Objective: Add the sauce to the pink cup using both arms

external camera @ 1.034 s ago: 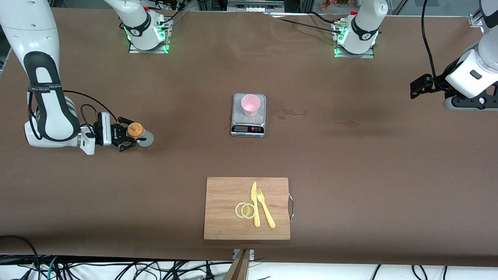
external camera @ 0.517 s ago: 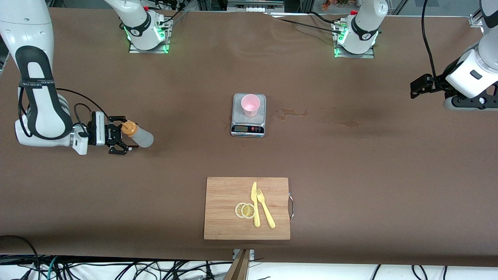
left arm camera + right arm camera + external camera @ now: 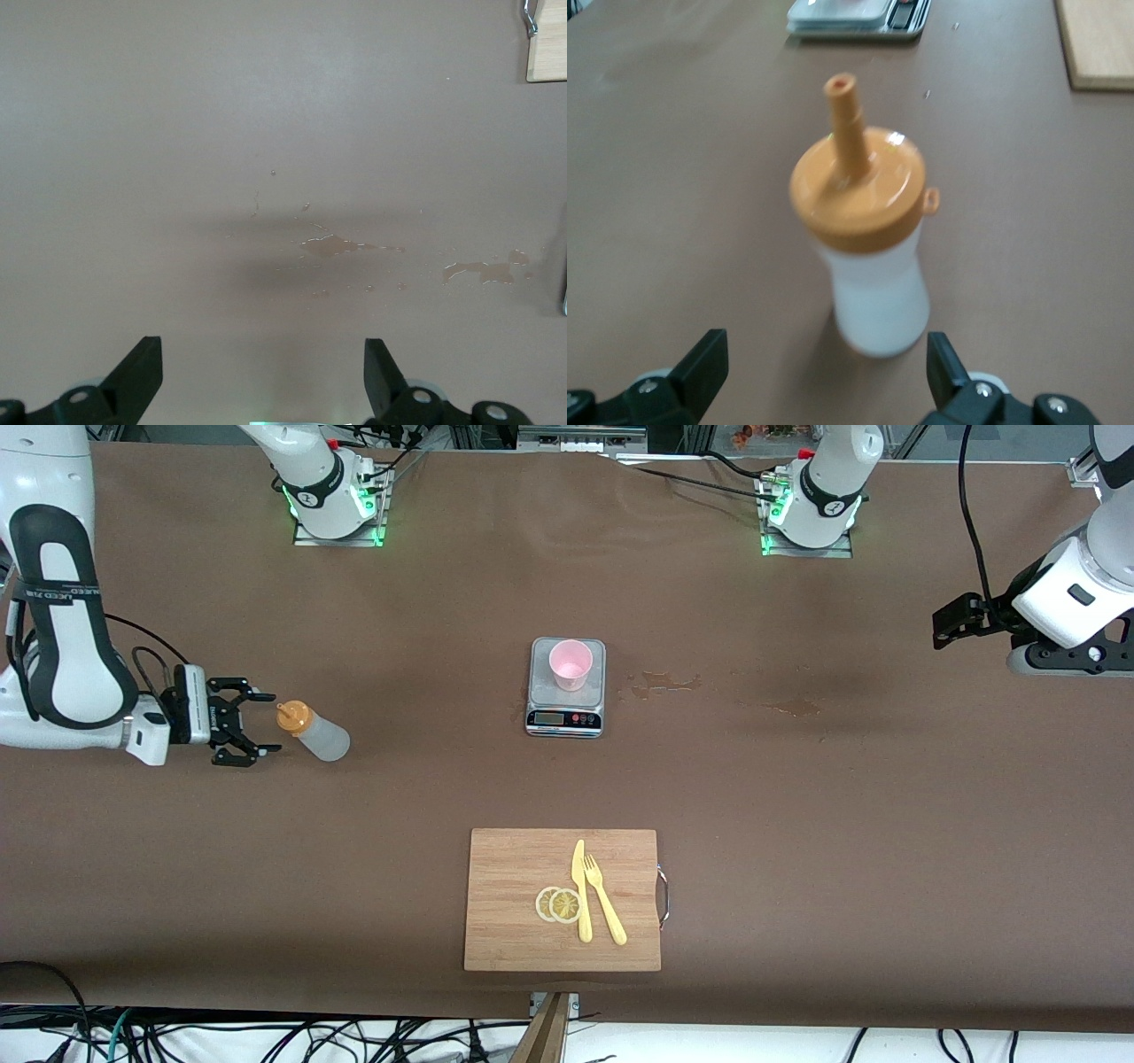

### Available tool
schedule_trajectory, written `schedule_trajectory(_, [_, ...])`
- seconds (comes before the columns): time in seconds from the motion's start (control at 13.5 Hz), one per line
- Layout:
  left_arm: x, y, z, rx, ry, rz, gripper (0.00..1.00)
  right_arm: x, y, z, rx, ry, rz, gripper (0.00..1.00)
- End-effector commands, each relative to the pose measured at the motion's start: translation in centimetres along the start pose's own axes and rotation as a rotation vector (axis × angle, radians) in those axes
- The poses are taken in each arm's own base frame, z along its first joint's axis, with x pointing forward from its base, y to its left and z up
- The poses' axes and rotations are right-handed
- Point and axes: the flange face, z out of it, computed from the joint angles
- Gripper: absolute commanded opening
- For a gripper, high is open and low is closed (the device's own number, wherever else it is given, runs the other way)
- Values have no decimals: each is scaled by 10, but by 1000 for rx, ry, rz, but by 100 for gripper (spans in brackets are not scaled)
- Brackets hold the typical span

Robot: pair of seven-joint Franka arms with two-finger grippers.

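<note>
The sauce bottle, whitish with an orange nozzle cap, stands free on the brown table toward the right arm's end. My right gripper is open a short way from it, on the side away from the scale, touching nothing. In the right wrist view the bottle rises ahead of the spread right gripper. The pink cup stands on a grey kitchen scale at mid-table. My left gripper hangs open over the left arm's end of the table. In its own view the left gripper holds nothing.
A wooden cutting board lies nearer the front camera than the scale. It carries a yellow knife, a yellow fork and lemon slices. Wet stains mark the table beside the scale, toward the left arm's end.
My right gripper has opened, let go of the sauce bottle and drawn back toward the right arm's end of the table. The bottle stays standing. The left arm has hardly moved.
</note>
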Motion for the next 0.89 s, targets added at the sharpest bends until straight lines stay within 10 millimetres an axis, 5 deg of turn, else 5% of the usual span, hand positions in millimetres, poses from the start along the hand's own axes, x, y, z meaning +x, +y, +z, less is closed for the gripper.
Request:
schedule_trajectory(0.0, [-1, 0, -7, 1, -4, 3, 100, 24, -9, -43, 6, -83, -37, 99])
schedule_trajectory(0.37, [-1, -1, -8, 1, -2, 3, 100, 89, -18, -106, 0, -282, 43, 99])
schedule_trajectory(0.81, [-1, 0, -8, 1, -2, 5, 100, 175, -26, -169, -148, -491, 348, 99])
